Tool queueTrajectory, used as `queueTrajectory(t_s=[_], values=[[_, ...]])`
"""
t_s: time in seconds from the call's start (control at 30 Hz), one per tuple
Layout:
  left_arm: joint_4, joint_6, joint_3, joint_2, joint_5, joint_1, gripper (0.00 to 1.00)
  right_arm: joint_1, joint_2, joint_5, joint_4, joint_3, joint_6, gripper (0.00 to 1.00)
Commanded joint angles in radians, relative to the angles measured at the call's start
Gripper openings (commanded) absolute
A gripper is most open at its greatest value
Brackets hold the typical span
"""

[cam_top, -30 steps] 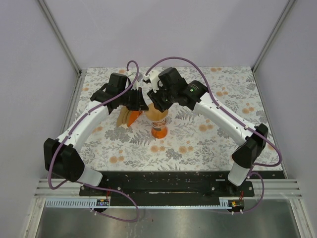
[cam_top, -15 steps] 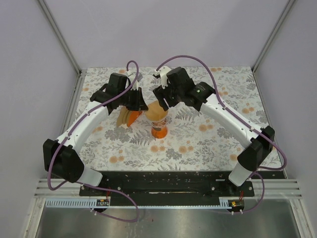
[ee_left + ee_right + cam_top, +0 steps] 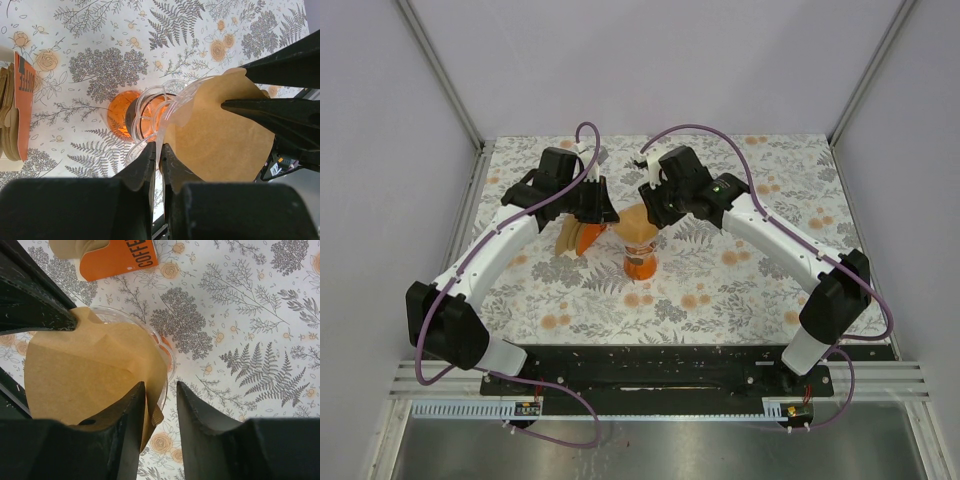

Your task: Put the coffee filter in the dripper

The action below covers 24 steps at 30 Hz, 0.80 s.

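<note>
While the left tool (image 3: 158,162) pinched the clear rim of the dripper (image 3: 142,107), apparently to steady it on the counter (image 3: 260,315), the filter (image 3: 220,135) sat opened in the dripper's mouth, with one side standing above the rim. The right tool (image 3: 161,415) hung over it, fingers slightly parted, and the paper's edge lay loose between them. It was probably placed there to press the filter deeper.
</note>
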<state>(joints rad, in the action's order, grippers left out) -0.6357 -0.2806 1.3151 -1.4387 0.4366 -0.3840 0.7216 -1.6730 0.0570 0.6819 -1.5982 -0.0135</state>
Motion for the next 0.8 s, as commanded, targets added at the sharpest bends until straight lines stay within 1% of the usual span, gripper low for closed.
queueTrajectory(t_s=[0.0, 0.07, 0.17, 0.23, 0.3, 0.37, 0.5, 0.57, 0.63, 0.7, 0.77], values=[[0.014, 0.014, 0.019, 0.037, -0.01, 0.0, 0.0, -0.011, 0.03, 0.058, -0.058, -0.006, 0.007, 0.38], [0.016, 0.012, 0.019, 0.038, -0.006, -0.003, 0.0, -0.011, 0.018, 0.064, -0.056, -0.016, 0.007, 0.33], [0.018, 0.012, 0.018, 0.04, 0.001, -0.001, 0.0, -0.013, 0.012, 0.072, -0.053, -0.02, 0.007, 0.3], [0.021, 0.012, 0.018, 0.043, 0.002, -0.003, 0.0, -0.013, 0.007, 0.069, -0.047, -0.025, 0.007, 0.31], [0.021, 0.015, 0.024, 0.046, 0.005, -0.003, 0.0, -0.013, 0.002, 0.066, -0.041, -0.025, 0.007, 0.34], [0.021, 0.018, 0.029, 0.047, 0.005, -0.003, 0.04, -0.013, 0.002, 0.058, -0.039, -0.022, 0.007, 0.36], [0.021, 0.023, 0.041, 0.052, 0.005, -0.001, 0.2, -0.016, 0.002, 0.056, -0.039, -0.017, 0.007, 0.37], [0.021, 0.027, 0.047, 0.052, 0.007, -0.001, 0.26, -0.016, 0.002, 0.056, -0.044, -0.017, 0.007, 0.37], [0.019, 0.026, 0.049, 0.049, 0.011, -0.001, 0.3, -0.019, 0.001, 0.056, -0.047, -0.016, 0.007, 0.37], [0.016, 0.027, 0.049, 0.044, 0.01, -0.003, 0.31, -0.019, -0.001, 0.056, -0.044, -0.017, 0.007, 0.37], [0.013, 0.031, 0.047, 0.041, 0.01, -0.001, 0.33, -0.019, 0.001, 0.064, -0.045, -0.017, 0.007, 0.4]])
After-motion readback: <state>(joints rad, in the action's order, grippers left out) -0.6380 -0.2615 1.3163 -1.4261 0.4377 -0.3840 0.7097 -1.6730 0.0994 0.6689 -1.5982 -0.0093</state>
